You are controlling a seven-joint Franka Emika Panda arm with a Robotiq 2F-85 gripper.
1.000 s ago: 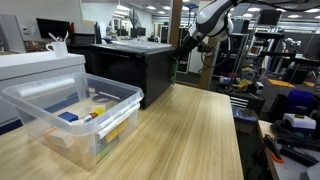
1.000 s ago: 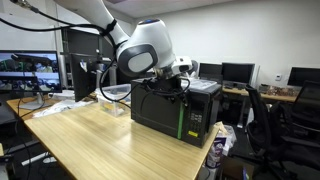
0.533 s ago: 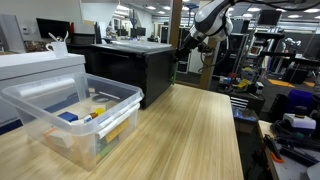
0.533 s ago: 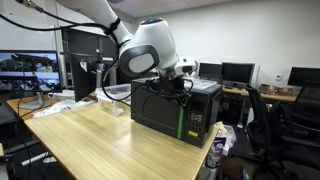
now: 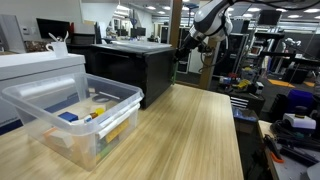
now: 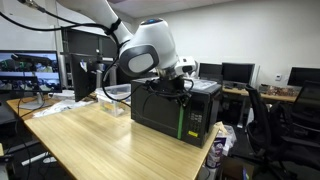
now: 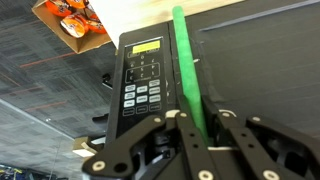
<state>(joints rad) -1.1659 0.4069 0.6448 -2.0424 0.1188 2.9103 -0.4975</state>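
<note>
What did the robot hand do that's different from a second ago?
The gripper closed its jaws on the green handle of the black microwave, and the arm barely shifted. The microwave, the clear bin and the wooden table stayed where they were.

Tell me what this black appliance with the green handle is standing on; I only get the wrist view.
Observer: The black appliance stands at one end of a long wooden table.
Operator: Is anything else on that table?
Observer: Yes, in an exterior view a clear plastic bin with small items inside sits at the opposite end, well apart from the tool.
Operator: What is around the appliance?
Observer: Black office chairs stand off the table's end, past the appliance's side by the control panel.
</note>
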